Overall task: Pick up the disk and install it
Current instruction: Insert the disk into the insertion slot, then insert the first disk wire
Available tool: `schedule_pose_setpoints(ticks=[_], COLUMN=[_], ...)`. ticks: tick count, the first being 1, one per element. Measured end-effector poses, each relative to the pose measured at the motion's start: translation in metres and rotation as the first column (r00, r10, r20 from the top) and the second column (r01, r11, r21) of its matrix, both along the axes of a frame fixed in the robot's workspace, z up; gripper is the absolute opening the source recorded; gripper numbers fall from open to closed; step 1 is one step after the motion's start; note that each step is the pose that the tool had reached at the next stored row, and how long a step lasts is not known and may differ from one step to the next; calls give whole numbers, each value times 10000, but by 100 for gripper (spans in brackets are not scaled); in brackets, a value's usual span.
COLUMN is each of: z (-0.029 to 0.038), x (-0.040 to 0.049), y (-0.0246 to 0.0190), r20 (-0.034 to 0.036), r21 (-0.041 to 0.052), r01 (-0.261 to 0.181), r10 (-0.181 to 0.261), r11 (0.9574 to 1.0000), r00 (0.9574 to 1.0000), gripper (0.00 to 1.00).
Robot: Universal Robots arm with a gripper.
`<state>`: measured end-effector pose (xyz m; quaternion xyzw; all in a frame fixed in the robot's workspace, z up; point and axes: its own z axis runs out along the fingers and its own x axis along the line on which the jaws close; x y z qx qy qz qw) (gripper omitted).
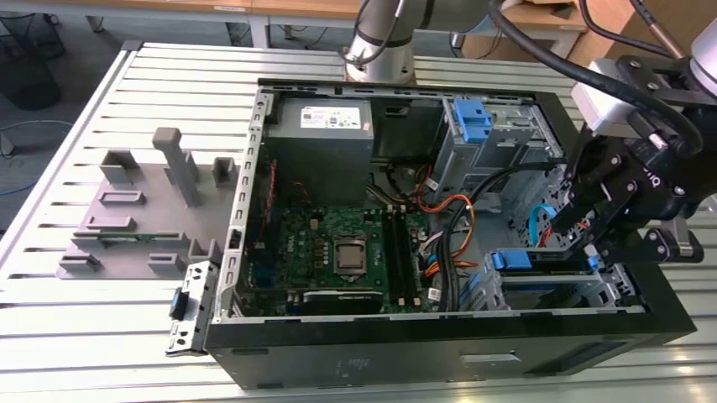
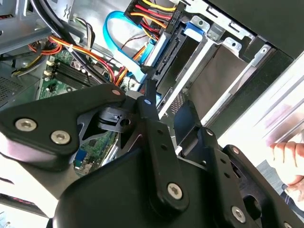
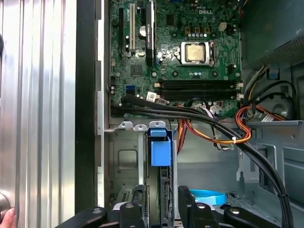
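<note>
The disk [image 3: 159,151] stands on edge in the drive cage [image 3: 124,161] at the case's front corner, its bright blue caddy tab up. The exterior view shows that tab [image 1: 510,259] at the cage's top, on the exterior view's right. In the second wrist view, the blue caddy [image 2: 192,26] lies beside a connector with red, yellow and blue cables. My gripper [image 1: 590,239] hangs just above the cage. Its black fingers [image 3: 137,211] stand apart, one on each side of the disk's upper edge, and look open. I cannot tell whether they touch it.
The open black computer case [image 1: 448,344] lies on a slatted metal table. Inside are the motherboard [image 1: 336,252], a grey power supply [image 1: 325,117], a bare blue bracket [image 1: 471,117] and loose cables [image 3: 228,137]. A grey fixture [image 1: 146,210] stands outside. A person's hand [image 2: 287,161] is near the table edge.
</note>
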<state>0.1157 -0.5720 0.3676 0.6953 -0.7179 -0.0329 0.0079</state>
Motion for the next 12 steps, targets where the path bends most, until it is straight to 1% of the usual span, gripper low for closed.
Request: schedule_pose_setpoints(ticks=[2, 4, 12], z=[-17, -33, -25], x=[-6, -9, -9], y=[0, 0, 0], r20=[74, 123, 127], r21=[1, 0, -1], r01=[-27, -51, -64], r10=[27, 51, 64], r11=[10000, 10000, 10000], r00=[10000, 9999, 9999], gripper=[42, 42, 42])
